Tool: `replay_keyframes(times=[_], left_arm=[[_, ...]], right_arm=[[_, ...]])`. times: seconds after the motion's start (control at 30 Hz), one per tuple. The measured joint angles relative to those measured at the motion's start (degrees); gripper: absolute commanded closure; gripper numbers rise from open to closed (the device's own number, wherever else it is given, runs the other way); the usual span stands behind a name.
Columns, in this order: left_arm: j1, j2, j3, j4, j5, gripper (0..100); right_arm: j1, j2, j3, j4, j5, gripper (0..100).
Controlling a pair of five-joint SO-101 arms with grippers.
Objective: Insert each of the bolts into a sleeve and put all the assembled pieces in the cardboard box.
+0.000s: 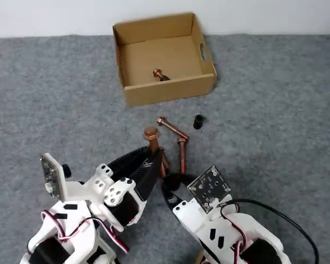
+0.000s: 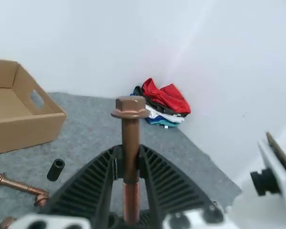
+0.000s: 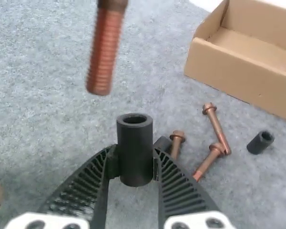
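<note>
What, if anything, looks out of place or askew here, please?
Mainly the clothes heaped in the room's corner, which have nothing to do with the work. The loose bolts lie jumbled near a loose sleeve. This is untidy, but there is no visible damage.

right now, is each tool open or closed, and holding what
left tool: closed on a bolt
right tool: closed on a sleeve
</note>
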Motion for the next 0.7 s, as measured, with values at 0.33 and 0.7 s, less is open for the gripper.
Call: replay_keyframes(times=[0.33,0.7], left_arm=[[-2.81,-0.18,5.89,-4.75,0.0,100],[-2.99,-0.18,8.09,-7.03,0.09,100]], right_arm=[[0.0,0.0,0.0,-4.22,2.29,99.1],[0.0,0.0,0.0,-4.22,2.29,99.1]])
